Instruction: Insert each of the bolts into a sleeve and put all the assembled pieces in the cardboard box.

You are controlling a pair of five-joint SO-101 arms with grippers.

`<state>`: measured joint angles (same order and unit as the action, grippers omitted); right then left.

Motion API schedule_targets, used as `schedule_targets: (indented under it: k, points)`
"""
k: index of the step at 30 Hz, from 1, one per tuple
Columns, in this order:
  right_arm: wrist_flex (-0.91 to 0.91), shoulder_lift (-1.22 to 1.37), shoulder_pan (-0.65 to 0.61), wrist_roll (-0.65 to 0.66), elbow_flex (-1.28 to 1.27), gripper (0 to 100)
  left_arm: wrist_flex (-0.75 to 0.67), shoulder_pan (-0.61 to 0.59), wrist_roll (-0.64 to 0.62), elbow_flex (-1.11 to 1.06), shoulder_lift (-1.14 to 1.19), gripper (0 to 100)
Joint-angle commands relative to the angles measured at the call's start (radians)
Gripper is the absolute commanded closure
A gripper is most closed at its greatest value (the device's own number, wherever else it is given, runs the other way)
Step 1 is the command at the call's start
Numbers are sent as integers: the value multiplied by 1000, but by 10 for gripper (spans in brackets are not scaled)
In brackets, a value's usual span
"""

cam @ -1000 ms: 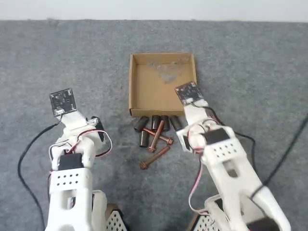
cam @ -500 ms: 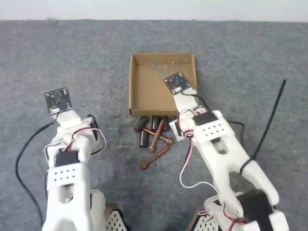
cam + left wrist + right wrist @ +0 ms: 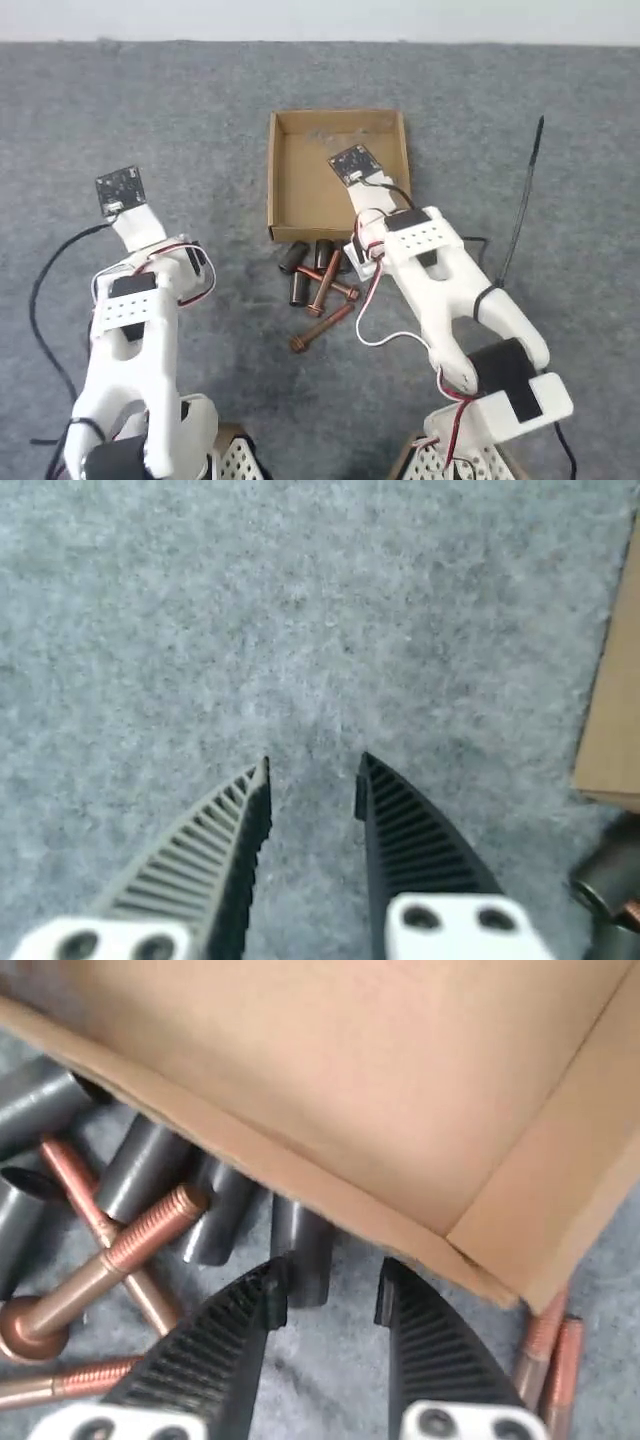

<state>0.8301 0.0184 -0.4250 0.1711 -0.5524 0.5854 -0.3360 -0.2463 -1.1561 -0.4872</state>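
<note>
Currently right gripper [image 3: 330, 1280] half open, empty; dark grey sleeve [image 3: 302, 1250] just past its tips, far end lost at box [image 3: 300, 1175] wall. Copper bolts [image 3: 130, 1245] beside it, partly cut off. Left gripper [image 3: 312, 780] parted, empty.

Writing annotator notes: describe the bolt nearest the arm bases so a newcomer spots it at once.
Find the cardboard box on the grey carpet; dark sleeves lie outside its near wall. The bolt lies just past them, farthest from the box, slanted. Unlike the two crossed bolts beside it, it lies alone, crossing nothing.
</note>
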Motion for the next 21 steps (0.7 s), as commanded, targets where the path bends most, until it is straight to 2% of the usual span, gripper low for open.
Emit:
schedule_targets:
  k: [1, 15, 21]
  points:
    - [15, -16, -8, 15, 77, 861, -21, -3, -12, 51, -5, 869]
    - [7, -4, -94, 51, 32, 861, -23, -3, -12, 51, -3, 867]
    - [7, -2, -65, 71, 23, 861, -23, -3, -12, 51, -3, 867]
